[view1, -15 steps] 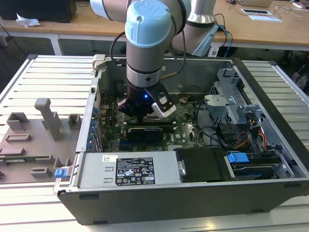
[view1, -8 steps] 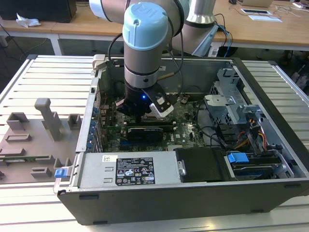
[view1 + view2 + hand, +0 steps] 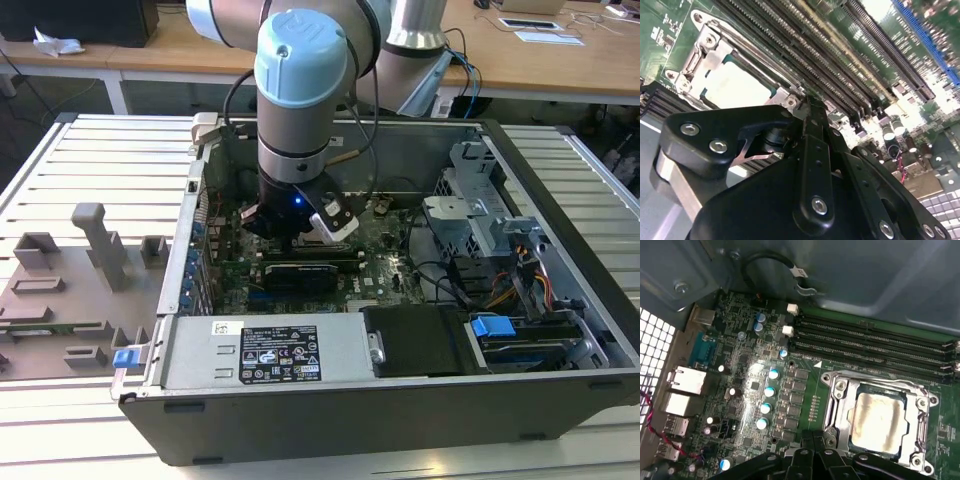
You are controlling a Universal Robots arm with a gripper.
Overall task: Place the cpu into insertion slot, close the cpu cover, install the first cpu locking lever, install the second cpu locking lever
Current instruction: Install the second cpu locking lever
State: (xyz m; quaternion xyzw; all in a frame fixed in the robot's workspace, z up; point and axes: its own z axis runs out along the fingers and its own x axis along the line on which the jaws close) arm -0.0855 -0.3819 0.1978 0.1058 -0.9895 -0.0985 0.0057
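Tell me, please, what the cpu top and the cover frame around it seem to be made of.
The cpu top looks like dull silver-grey metal, matte, with a soft glare. The cpu cover looks like thin bright sheet metal, shinier, with stamped edges and screws at its corners. Both are judged by look alone.

My gripper (image 3: 290, 228) hangs inside the open computer case (image 3: 560, 390), low over the motherboard (image 3: 805, 390). The cpu (image 3: 875, 420) lies in the insertion slot (image 3: 836, 405) just beside my fingertips, with the cpu cover (image 3: 840, 386) down around it. The memory slots (image 3: 870, 342) run along the slot's far side from my fingers (image 3: 815, 442) (the case wall (image 3: 865, 275) rises beyond them).
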